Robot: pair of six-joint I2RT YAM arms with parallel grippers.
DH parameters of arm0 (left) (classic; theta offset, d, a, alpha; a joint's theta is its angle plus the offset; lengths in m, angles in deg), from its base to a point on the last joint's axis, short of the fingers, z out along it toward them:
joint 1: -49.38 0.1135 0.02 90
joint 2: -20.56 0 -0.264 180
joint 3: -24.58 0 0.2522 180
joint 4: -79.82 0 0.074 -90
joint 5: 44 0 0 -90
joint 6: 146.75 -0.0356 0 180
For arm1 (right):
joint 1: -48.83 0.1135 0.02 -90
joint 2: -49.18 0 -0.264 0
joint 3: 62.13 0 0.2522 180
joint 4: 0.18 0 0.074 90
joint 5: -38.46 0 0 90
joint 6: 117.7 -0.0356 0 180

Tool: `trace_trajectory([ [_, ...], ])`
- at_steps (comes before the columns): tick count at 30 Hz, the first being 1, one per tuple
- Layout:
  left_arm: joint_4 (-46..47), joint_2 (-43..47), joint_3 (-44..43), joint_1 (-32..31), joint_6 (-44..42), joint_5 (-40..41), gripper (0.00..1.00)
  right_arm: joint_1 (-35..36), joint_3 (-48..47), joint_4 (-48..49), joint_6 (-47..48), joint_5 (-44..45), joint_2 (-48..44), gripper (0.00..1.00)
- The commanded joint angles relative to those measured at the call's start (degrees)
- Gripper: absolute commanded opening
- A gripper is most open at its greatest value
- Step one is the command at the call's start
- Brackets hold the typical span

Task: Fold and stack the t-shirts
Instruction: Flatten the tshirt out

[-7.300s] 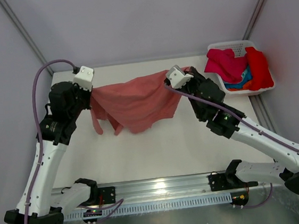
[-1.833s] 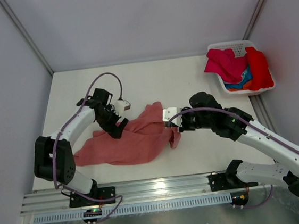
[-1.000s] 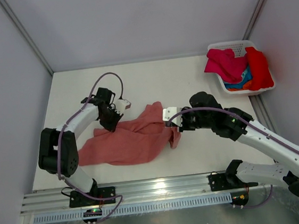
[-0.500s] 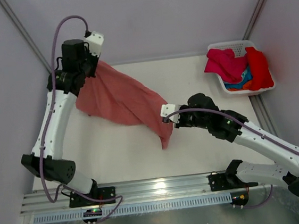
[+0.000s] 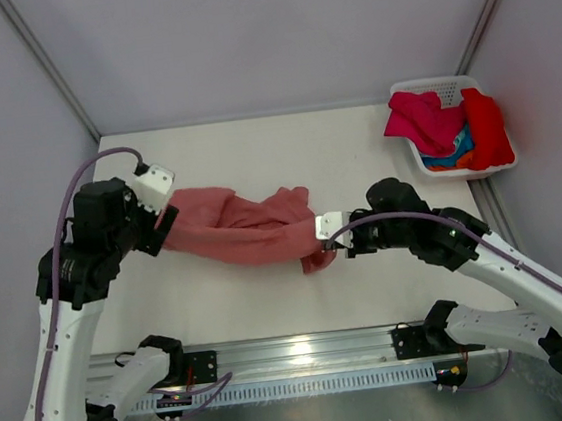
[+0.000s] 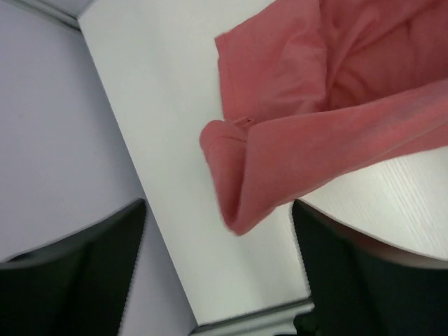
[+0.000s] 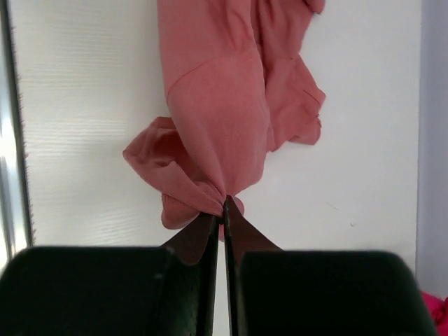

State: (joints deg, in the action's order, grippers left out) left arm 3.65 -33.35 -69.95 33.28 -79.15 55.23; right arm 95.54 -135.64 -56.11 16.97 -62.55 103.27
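My right gripper (image 7: 224,203) is clamped on one end of the salmon t-shirt (image 5: 248,229). The shirt lies lengthwise leftward along the table (image 5: 255,153) toward my left gripper (image 5: 165,223), whose jaws are apart around its far end.

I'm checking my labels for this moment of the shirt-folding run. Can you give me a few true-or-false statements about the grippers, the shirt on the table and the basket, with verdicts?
1. The right gripper is shut on the salmon-pink cotton t-shirt. True.
2. The left gripper is clamped on that shirt. False: its fingers stand apart, with cloth loose between them.
3. The white plastic basket holds nothing. False: a magenta t-shirt and a bright red t-shirt, among others, lie in it.
4. The basket stands at the far right corner of the white table. True.
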Motion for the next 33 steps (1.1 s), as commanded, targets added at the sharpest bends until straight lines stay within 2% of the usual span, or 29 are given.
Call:
trace_trajectory([
  [1, -8.7, 1.0, 3.2, 0.1, -5.1, -4.8, 0.99, 0.0, -5.6, -12.9, 6.8, -12.7, 0.0, 0.09],
  [2, -9.2, 1.1, 3.9, 0.1, -5.1, -5.0, 0.99, 0.0, -6.4, -18.9, 8.1, -14.1, 1.6, 0.19],
  [3, -8.9, 0.8, 4.6, 0.1, -4.9, -4.3, 0.99, 0.0, -8.4, -21.8, 9.2, -15.3, 3.0, 0.61],
  [4, -8.3, 0.0, 4.7, 0.1, -4.5, -3.7, 0.99, 0.0, -9.3, -24.0, 9.2, -16.1, 4.6, 0.82],
  [5, -7.3, -0.7, 4.7, 0.1, -4.1, -3.3, 0.99, 0.0, -9.9, -25.3, 7.6, -15.3, 7.8, 0.92],
  [6, -5.5, -1.4, 4.5, 0.1, -3.6, -3.1, 0.99, 0.0, -10.6, -25.8, 7.2, -14.8, 9.4, 0.95],
  [7, -4.5, -2.2, 3.8, 0.1, -3.3, -3.1, 0.99, 0.1, -10.2, -25.3, 6.5, -13.7, 10.4, 0.96],
  [8, -3.4, -4.1, 3.4, 0.1, -2.1, -3.0, 0.99, 0.0, -9.4, -20.6, 2.3, -9.6, 11.0, 0.96],
  [10, 0.4, -6.0, 2.7, 0.1, -0.6, -2.0, 0.99, 0.0, -5.9, -16.6, 1.7, -6.9, 11.0, 0.96],
  [13, 7.0, -9.9, 3.5, 0.1, 2.8, 0.8, 0.99, 0.0, 0.6, 0.5, -1.2, -1.7, 7.6, 0.96],
  [18, 19.7, -14.7, 9.5, 0.1, 7.5, 1.0, 0.99, 0.1, 7.1, 20.3, -5.5, 5.1, 5.8, 0.96],
  [21, 24.4, -17.4, 12.4, 0.1, 8.7, 2.8, 0.99, 0.0, 6.4, 23.5, -7.0, 7.0, 9.9, 0.96],
  [22, 28.8, -17.9, 13.3, 0.1, 9.4, 5.9, 0.99, 0.0, 6.0, 24.9, -7.1, 7.5, 11.1, 0.96],
  [24, 32.5, -19.3, 15.2, 0.3, 11.5, 7.4, 0.99, 0.0, 5.0, 26.8, -7.9, 9.1, 13.6, 0.91],
  [27, 35.9, -20.8, 15.7, 2.3, 13.5, 1.7, 0.99, -0.1, 4.3, 30.0, -8.5, 9.6, 18.2, 0.69],
  [29, 36.4, -22.5, 15.6, 3.7, 14.5, -1.5, 0.99, -0.1, 4.2, 32.6, -8.4, 8.9, 21.3, 0.64],
  [30, 36.7, -23.3, 15.6, 4.1, 14.7, -2.8, 0.99, -0.2, 3.7, 33.1, -8.6, 8.9, 22.5, 0.54],
  [33, 36.9, -26.4, 15.7, 5.9, 16.3, -5.1, 0.99, -1.3, 3.3, 36.3, -10.3, 9.8, 26.2, 0.52],
])
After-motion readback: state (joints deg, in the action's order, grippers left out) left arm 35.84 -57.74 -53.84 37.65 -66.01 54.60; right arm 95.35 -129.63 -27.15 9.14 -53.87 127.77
